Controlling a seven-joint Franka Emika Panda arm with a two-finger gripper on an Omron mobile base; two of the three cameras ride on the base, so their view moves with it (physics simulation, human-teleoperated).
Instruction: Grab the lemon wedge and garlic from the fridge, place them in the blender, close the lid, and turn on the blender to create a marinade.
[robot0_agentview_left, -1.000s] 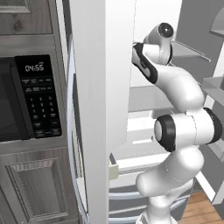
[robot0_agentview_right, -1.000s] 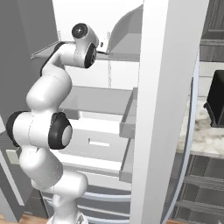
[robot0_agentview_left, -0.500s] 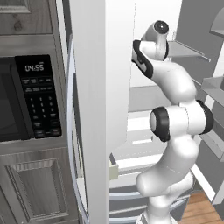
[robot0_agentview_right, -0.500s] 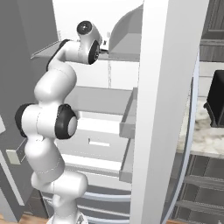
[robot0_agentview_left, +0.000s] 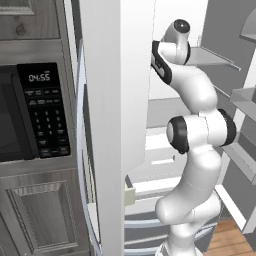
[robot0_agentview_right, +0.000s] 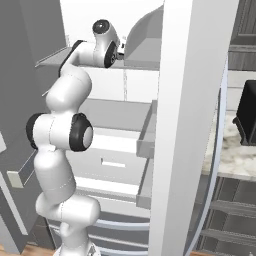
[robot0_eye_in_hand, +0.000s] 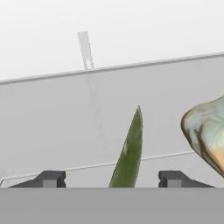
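Note:
In the hand view my gripper (robot0_eye_in_hand: 112, 178) is open, its two dark fingertips (robot0_eye_in_hand: 50, 178) set wide apart low over a pale grey fridge shelf (robot0_eye_in_hand: 65, 131). A slim greenish-yellow lemon wedge (robot0_eye_in_hand: 130, 148) stands edge-on between the jaws, touching neither finger. To its right lies the garlic (robot0_eye_in_hand: 204, 131), a pale mottled bulb cut off by the frame edge. From the base views my arm reaches up into the fridge (robot0_agentview_left: 115, 100) at its upper shelf (robot0_agentview_right: 145, 50), with the hand tucked behind the fridge's white wall. The blender and the lid are out of view.
A black-panelled microwave (robot0_agentview_left: 30, 110) sits in the cabinets left of the fridge. Grey drawers (robot0_agentview_right: 110, 160) lie under my arm. The open fridge door (robot0_agentview_right: 185, 125) stands close on the right, with a black appliance (robot0_agentview_right: 247, 115) on a marble counter beyond.
My arm has stretched upward and pushed the hand deeper onto the upper shelf; the elbow joint sits higher than a second ago.

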